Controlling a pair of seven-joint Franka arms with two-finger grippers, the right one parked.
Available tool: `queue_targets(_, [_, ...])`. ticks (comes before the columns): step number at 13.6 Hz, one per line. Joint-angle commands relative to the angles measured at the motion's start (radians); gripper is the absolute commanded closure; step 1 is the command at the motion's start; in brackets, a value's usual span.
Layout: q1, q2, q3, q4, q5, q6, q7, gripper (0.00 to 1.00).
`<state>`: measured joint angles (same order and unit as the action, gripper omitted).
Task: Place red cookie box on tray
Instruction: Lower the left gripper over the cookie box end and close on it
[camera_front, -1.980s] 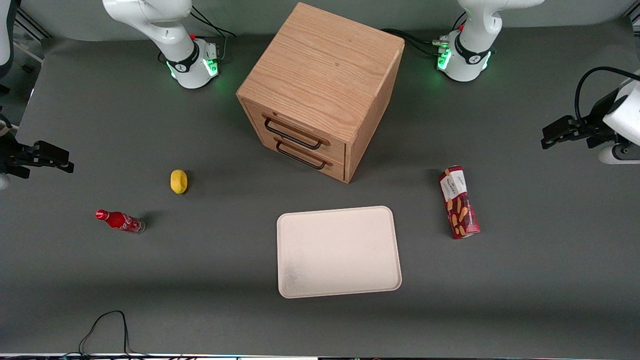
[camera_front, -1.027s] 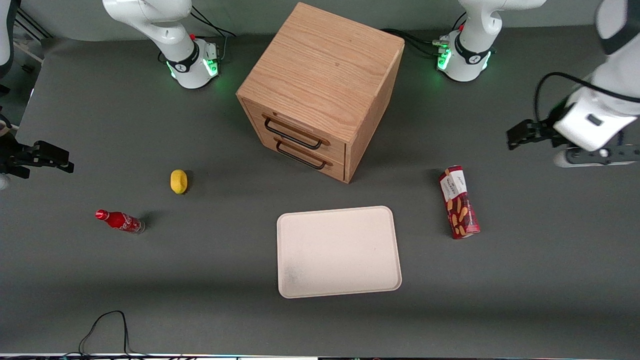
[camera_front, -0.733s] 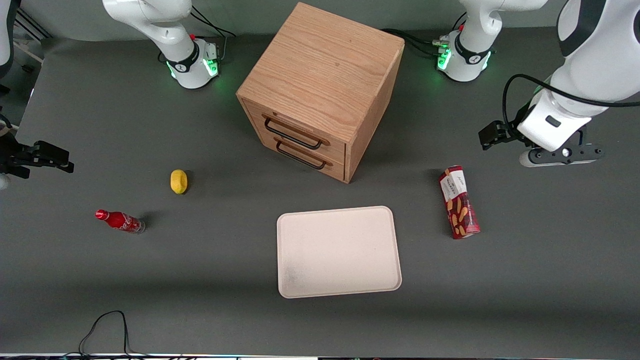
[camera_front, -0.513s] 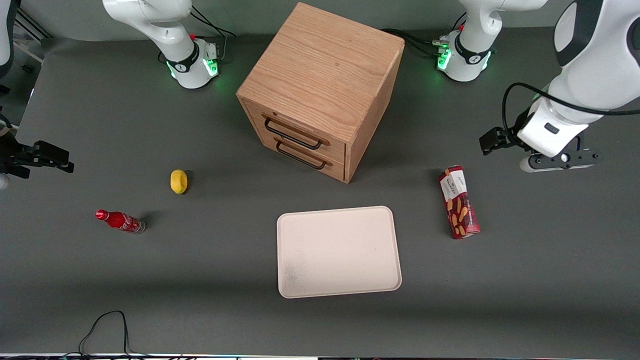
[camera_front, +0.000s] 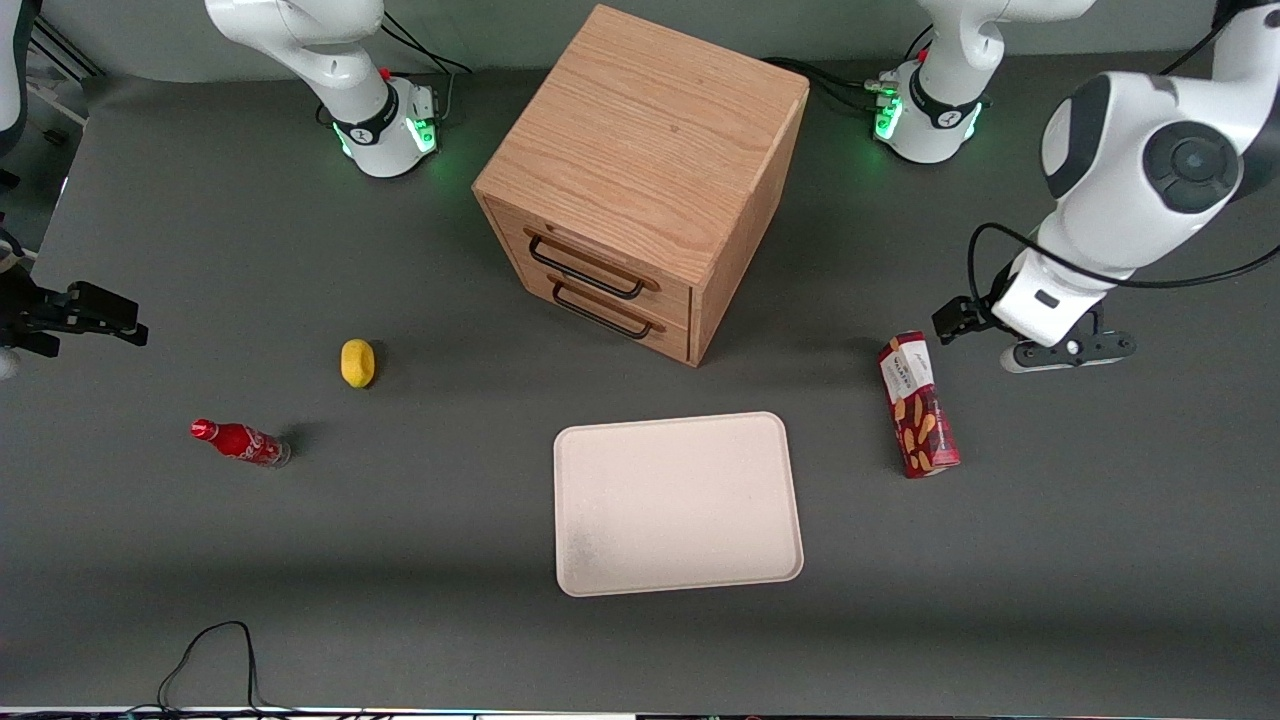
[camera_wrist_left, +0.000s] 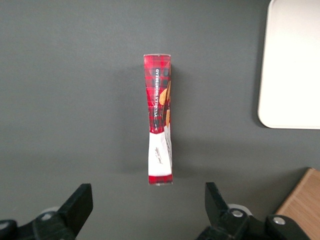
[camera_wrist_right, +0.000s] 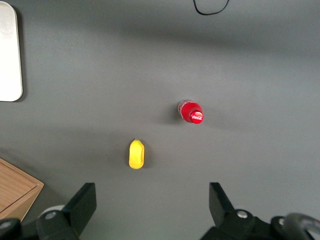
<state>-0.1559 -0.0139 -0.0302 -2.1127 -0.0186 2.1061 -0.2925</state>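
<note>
I see the red cookie box (camera_front: 918, 405) lying flat on the grey table (camera_front: 300, 560), w/ its long axis running roughly from the front camera's edge of the table toward the arm bases' edge, a bit slanted. It is a long narrow dark-red carton w/ tan biscuit pictures; the white label end points toward the arm bases, the plain red end toward the front camera. It sits beside the tray (camera_front: 677, 503), apart from it, toward the working arm's end of the table.

The wrist view gives me what the front view does not: a tartan pattern and white lettering along the box (camera_wrist_left: 160, 132), and a rounded corner of the tray (camera_wrist_left: 292, 75) nearby. There I also see the gripper (camera_wrist_left: 145, 205) w/ its two black fingers (camera_wrist_left: 80, 202) spread wide, holding nothing, the label end of the box lying between them in the picture. From the front, the gripper (camera_front: 1060, 352) hangs near the label end, probably still above the table, but I cannot judge the height well.

The wooden drawer cabinet (camera_front: 640, 180) stands farther from the front camera than the tray.
</note>
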Motion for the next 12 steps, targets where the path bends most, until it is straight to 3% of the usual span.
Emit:
queue_targets(1, [0.003,0.047,0.0,-0.061,0.006,0.115,0.001,0.0])
queue_targets(5, [-0.004,0.135,0.0,-0.122,0.008,0.283,0.003,0.0])
queue_targets(12, [-0.001,0.276,0.0,-0.101,0.011,0.428,0.003,0.0])
